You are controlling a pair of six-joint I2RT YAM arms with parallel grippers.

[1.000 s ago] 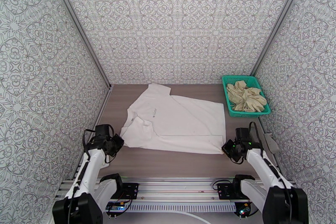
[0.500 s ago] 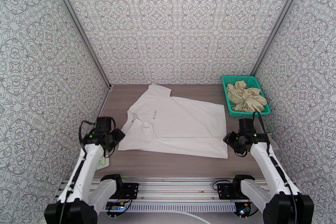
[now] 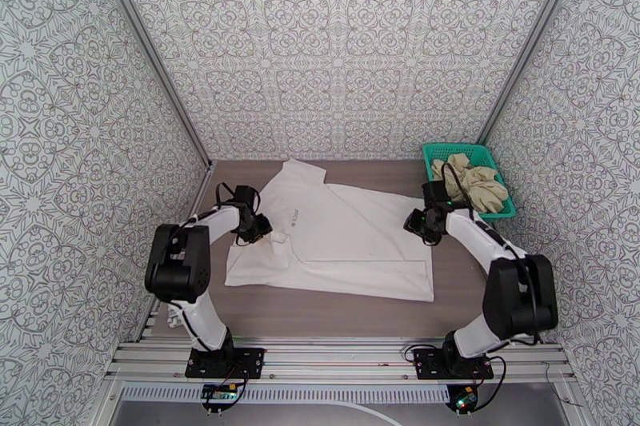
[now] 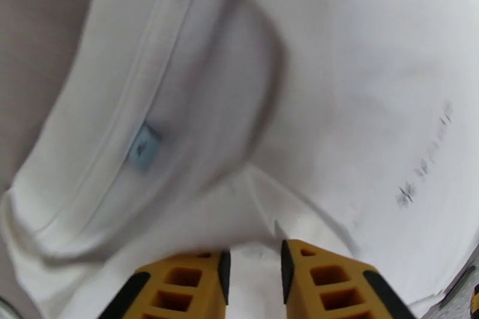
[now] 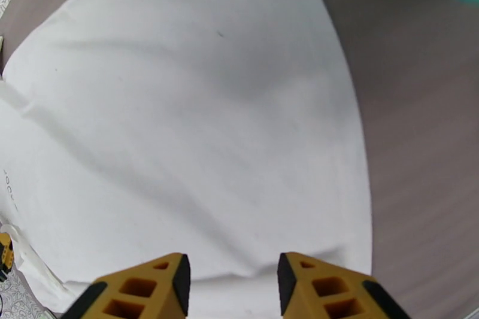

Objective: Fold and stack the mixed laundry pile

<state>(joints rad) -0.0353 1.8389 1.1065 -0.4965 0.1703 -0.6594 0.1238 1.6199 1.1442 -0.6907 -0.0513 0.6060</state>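
White cloth covers much of the desk [image 3: 320, 312]: the shirt [image 3: 344, 236] lies spread flat, with its collar to the left and its hem to the right. At the near left corner a sleeve is doubled over on itself.

Left tool [image 4: 255, 254] sits low over the shoulder, just beside the collar [image 4: 149, 105]. Its fingers stand a narrow gap apart and a raised crease of cloth runs into that gap. Whether they pinch it I cannot tell. Right tool [image 5: 233, 266] hangs over the shirt's right edge, fingers well apart and gripping nothing, with the hem lying under them.

The likeliest fault from here is an uneven grasp. If the left tool closes on that crease alone, it may take only the top layer, and the lift would drag the cloth into ridges. If the right tool closes short of the hem, it comes up empty and the fold goes askew. The doubled sleeve could also get trapped inside a fold and leave a lump.

Farther back on the right, the basket [image 3: 458, 147] stands near the right arm, so a wide swing could knock it. The beige garment [image 3: 472, 184] lies bundled inside it and is not yet folded, so I judge the task to be at an early stage.
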